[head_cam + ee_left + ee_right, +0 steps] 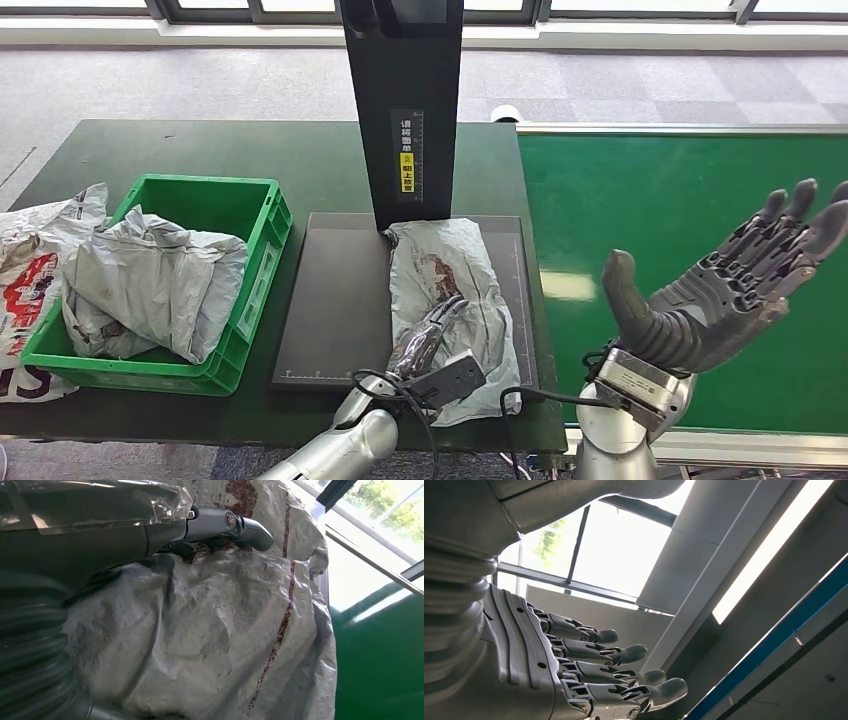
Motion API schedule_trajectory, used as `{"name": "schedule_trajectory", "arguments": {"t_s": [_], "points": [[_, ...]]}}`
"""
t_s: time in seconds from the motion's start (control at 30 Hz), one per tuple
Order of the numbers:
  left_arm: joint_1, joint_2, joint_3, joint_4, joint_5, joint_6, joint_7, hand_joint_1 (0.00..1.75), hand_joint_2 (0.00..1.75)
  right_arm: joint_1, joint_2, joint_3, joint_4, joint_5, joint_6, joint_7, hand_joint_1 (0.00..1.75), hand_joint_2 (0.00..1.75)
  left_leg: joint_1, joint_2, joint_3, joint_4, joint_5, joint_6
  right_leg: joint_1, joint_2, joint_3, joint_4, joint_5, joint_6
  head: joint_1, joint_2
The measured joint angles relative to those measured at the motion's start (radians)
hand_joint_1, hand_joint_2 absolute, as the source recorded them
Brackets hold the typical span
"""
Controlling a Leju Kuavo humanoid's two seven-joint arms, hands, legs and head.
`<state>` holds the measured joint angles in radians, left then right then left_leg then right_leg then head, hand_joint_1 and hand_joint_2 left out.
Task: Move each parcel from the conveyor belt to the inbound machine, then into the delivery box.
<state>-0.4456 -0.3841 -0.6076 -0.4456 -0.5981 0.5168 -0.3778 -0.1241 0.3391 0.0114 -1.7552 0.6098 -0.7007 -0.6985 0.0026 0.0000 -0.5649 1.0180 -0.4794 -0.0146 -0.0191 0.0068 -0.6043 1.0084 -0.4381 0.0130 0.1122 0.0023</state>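
At the far left of the head view, a white bag with red print (30, 270) lies on the dark green table (200, 150), just beside a green crate (262, 240). The crate holds a crumpled grey parcel (150, 285) that bulges over its near rim.

Next to the crate lies the flat black platform of the inbound machine (330, 300), with its black upright column (400, 100) rising from the far edge and bearing a small label with a yellow patch. A second grey parcel (450, 300), wrinkled and marked with a dark red smear, lies on the right part of this platform, its far end touching the foot of the column and its near end hanging slightly past the platform's front edge.

The left hand (428, 335) rests on top of this parcel, its fingers (445, 310) stretched out along the wrapping toward the column. In the left wrist view the parcel (210, 630) is seen close up, and one finger (235, 525) presses flat against the wrapping; whether the hand actually grips the bag cannot be told.

Farther right runs the bright green conveyor belt (680, 200), framed by a pale metal rail. Above it the right hand (720, 290) is raised, palm up, holding nothing, with its fingers (790, 225) spread apart and thumb standing away. The right wrist view shows that hand (539, 665) with the fingers (624, 655) extended and separated, against windows and a ceiling.
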Motion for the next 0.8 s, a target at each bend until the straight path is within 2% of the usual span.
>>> {"name": "schedule_trajectory", "arguments": {"t_s": [0.07,0.2,0.57,0.8], "points": [[-0.004,0.0,-0.004,0.013,-0.007,-0.004,0.017,0.0,1.75,0.002,0.0,0.0,0.0,0.0,0.0,0.0,0.0,1.75,0.0,0.0,0.0,0.0,0.0,0.0,0.0,0.0,0.0,0.0,0.0,0.0,0.0,0.0],[-0.013,0.0,-0.012,0.044,-0.03,0.002,0.035,1.75,1.75,0.007,-0.001,0.0,0.0,-0.002,0.0,0.0,0.0,1.75,0.0,0.0,0.001,0.0,0.0,0.0,0.0,0.0,0.001,0.0,0.0,0.0,0.0,0.0],[-0.037,0.002,-0.02,0.088,-0.079,0.017,0.063,1.75,1.75,0.008,-0.002,0.0,0.003,-0.006,0.0,0.0,0.0,1.75,0.0,0.0,0.0,-0.001,-0.002,0.002,0.0,-0.002,0.009,0.0,-0.002,0.001,0.0,0.0],[-0.039,0.01,-0.019,0.09,-0.146,0.132,0.086,1.75,1.75,0.007,-0.002,0.0,0.012,-0.005,0.0,0.0,0.0,1.75,0.0,0.0,0.001,-0.001,-0.002,0.002,0.0,-0.001,0.01,0.0,-0.003,0.001,0.0,0.0]]}}
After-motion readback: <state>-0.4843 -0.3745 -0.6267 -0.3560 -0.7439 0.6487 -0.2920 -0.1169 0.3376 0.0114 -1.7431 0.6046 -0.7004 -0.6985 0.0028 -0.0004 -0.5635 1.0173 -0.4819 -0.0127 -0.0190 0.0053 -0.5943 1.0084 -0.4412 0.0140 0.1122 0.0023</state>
